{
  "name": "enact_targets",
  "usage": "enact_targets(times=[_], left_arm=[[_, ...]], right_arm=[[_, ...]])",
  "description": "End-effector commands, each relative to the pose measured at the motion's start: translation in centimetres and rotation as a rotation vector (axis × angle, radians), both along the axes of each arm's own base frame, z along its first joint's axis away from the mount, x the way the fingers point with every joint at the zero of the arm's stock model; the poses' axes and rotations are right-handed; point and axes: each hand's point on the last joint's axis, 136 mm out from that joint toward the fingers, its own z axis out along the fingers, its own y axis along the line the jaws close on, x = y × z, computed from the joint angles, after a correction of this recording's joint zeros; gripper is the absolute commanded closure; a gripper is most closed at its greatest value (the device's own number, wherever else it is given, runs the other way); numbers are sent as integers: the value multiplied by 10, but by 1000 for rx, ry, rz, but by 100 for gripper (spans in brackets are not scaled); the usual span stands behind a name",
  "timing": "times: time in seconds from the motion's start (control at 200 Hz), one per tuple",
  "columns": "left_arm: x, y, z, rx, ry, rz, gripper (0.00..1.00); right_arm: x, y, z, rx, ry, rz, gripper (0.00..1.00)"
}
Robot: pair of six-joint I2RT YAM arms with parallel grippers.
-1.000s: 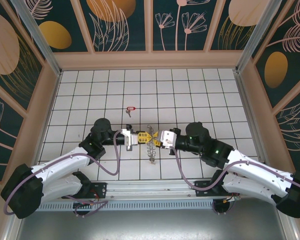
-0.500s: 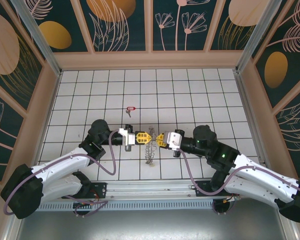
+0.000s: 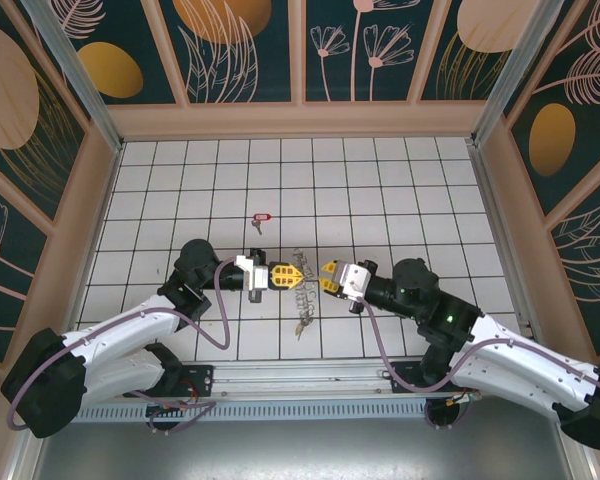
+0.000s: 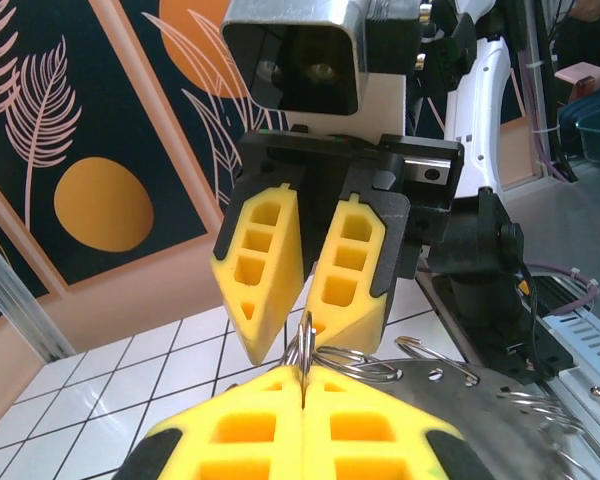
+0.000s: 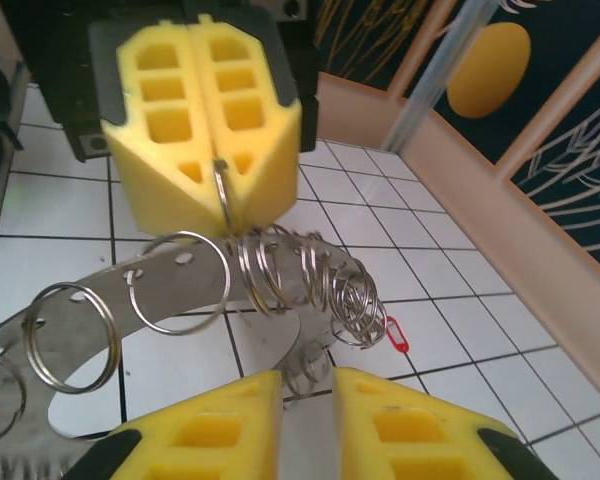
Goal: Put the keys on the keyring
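Two end effectors meet mid-frame from above: the left end effector [image 3: 288,273] pinches a small loop of the keyring [image 3: 300,295], while the right end effector [image 3: 325,278] stands narrowly parted just beside it. The keys [image 3: 261,218] lie on the table [image 3: 400,180], up-left and apart.

On my screens I count two yellow-padded grippers — the left gripper [image 3: 296,272] and the right gripper [image 3: 324,276] — one keyring [image 3: 300,297] fringed with split rings [image 5: 270,270] too crowded for me to tally, and one key [image 3: 257,227] bearing one red tag [image 3: 262,214].
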Motion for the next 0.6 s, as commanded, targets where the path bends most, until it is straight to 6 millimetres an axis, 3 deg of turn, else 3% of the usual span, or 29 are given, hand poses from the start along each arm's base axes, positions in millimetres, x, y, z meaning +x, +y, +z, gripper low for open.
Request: enact_targets(times=[0.0,0.095,0.315,0.596], left_arm=[[-8,2,24,-66,-56,-30,100],[-8,2,27,-78,-48,-31,100],[-8,1,31,-90,-26,-46,100],[-9,-1,24,-65,-7,-66,100]], right_arm=[[0,-1,10,74,4,-15,82],[-21,7,5,73,35,112,100],[-28,17,4,92,49,178,100],[-24,26,27,142,-33,192,93]])
